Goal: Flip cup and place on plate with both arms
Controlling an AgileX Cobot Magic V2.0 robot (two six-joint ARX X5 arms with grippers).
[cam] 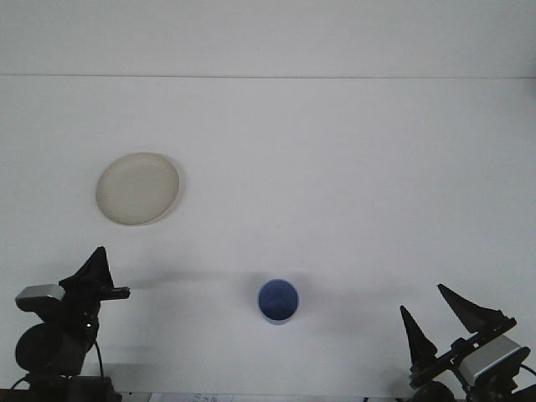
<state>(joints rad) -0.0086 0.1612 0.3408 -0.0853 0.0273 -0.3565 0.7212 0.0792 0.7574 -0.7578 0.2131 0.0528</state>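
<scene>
Front view shows a small blue round cup (277, 301) standing on a plain white counter (335, 184), near the front edge and about midway between the two arms. Its circular rim and blue inside face the camera, so its long axis runs vertical to the surface, and from this angle the mouth seems to point up; no handle is visible. A soft shadow lies on the counter just behind and to the right of it.

Well apart from the cup, toward the rear left, lies a pale cream round plate (138, 188), flat on the counter with nothing on it.

At the lower left corner, the left tool (96, 272) sits on its black arm with a grey block behind it; only one dark pointed finger and a short bar show, as its fingers are pressed together. At the lower right corner, the right tool (437, 317) has its two black pointed fingers spread apart, holding nothing, clear of the cup.

Beyond the counter's straight far edge rises a bare white wall (268, 38).
</scene>
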